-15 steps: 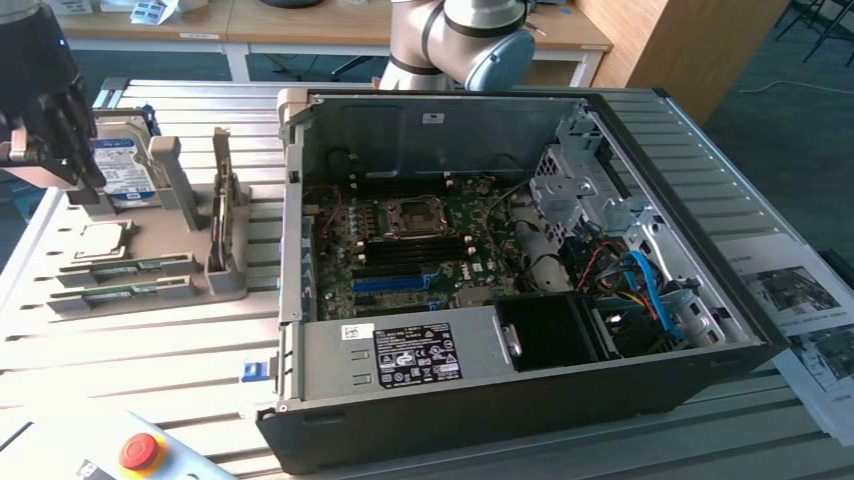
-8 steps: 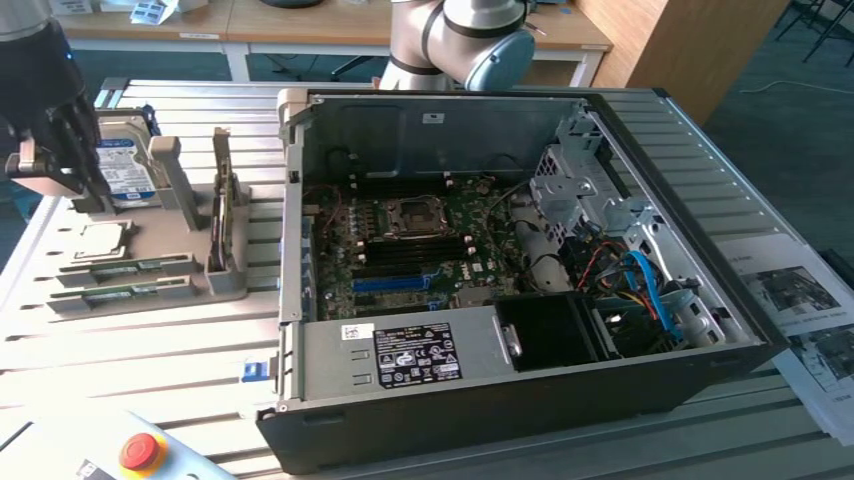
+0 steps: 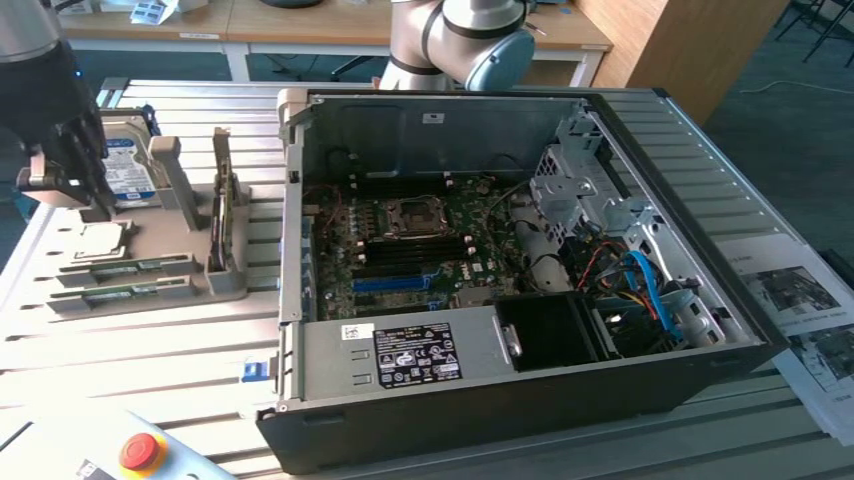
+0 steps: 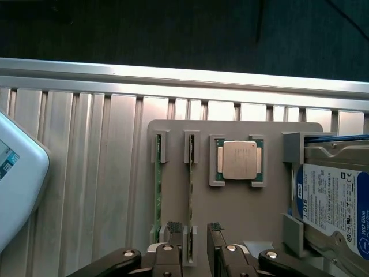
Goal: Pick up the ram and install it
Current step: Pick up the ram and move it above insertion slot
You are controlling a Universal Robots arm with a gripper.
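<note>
Partly open jaws above the holder

You have two rams to count: one ram (image 4: 157, 193) and a second ram (image 4: 190, 193), standing side by side. You have one chip (image 4: 239, 160), one drive (image 4: 331, 202), and one holder (image 4: 242, 213) carrying all four parts. You have one gripper (image 4: 194, 229), and it has two fingers (image 4: 173, 234). On the exterior view's right you have one case (image 3: 534, 410), with one motherboard (image 3: 454, 240) and one power supply (image 3: 414, 355) inside it. You have one pendant (image 4: 14, 173) with one red button (image 3: 140, 452). The printed sheets (image 3: 801, 290) overlap, so you cannot count them exactly.
</note>
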